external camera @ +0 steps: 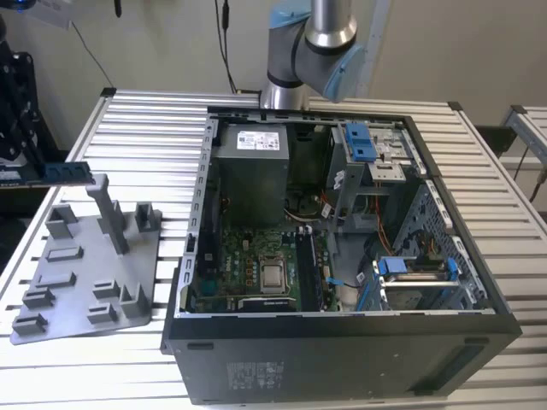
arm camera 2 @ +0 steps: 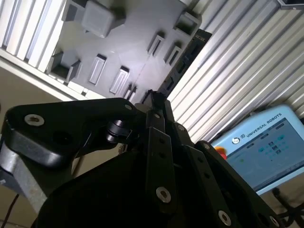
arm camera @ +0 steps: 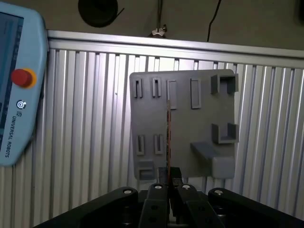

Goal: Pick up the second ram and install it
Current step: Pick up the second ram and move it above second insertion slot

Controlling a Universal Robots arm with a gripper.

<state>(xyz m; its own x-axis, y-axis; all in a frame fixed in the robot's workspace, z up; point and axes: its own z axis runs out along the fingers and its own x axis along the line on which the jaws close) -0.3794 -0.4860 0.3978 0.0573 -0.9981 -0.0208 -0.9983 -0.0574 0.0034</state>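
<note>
Exterior view, slatted table (external camera: pixel 145 128), pale wall (external camera: pixel 171 51), gripped ram (external camera: pixel 67 171)

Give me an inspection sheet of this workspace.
Surface: slatted metal table, carrying the case and the plate.
Job's things: ram held edge-on over the plate; open case lying on its side with the board exposed.
Clutter: grey plate with upright posts, at the exterior view's left of the case.
Gripper: gripper shut on the ram.
Cables: loose wires inside the case; black cables hanging on the wall behind.
Surroundings: pendant beside the table; pale wall.
</note>
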